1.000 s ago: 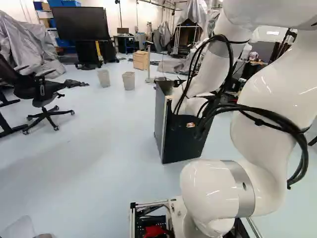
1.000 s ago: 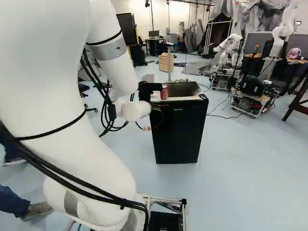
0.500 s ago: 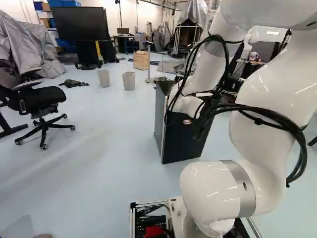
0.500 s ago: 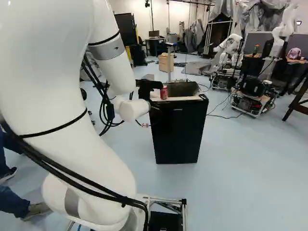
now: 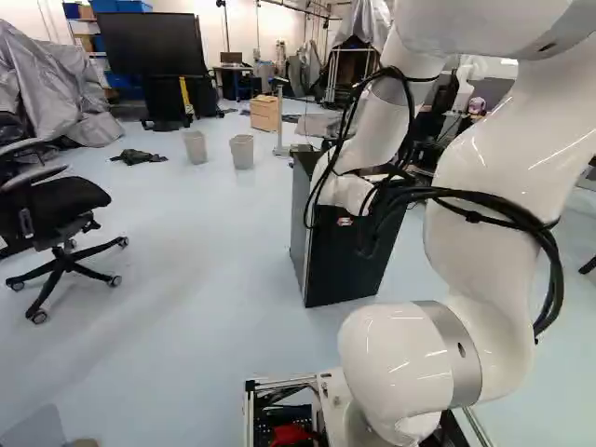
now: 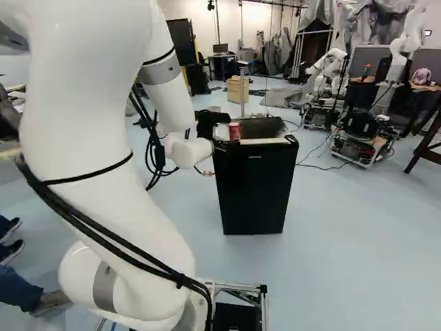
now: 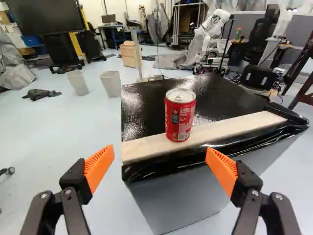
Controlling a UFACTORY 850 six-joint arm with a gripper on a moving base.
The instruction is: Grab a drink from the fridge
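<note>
Wrist view: end effector (image 7: pixel 160 151) wide open, empty, facing the can (image 7: pixel 180 116) on the fridge (image 7: pixel 171 200). Left base view: the arm (image 5: pixel 377 126), upper right, has shifted left. Right base view: can unmoved, upper centre; alignment likely precedes the grasp.

Soda can (image 7: pixel 180 117) at near edge of fridge (image 6: pixel 251 193) top: smooth, shiny alum.-look metal. Under it, along that edge, a strip (image 7: pixel 244 126) of pale matt wood. Fridge top: glossy black w/ speckled glare; rim at near R corner: shiny, plastic-like. Gripper (image 6: pixel 207 124): matt-black fingers (image 7: pixel 74 183) w/ ribbed, rubbery-looking orange pads (image 7: pixel 222 169). Arm (image 6: pixel 83 117): smooth, glossy white w/ satin metal-look bands.
</note>
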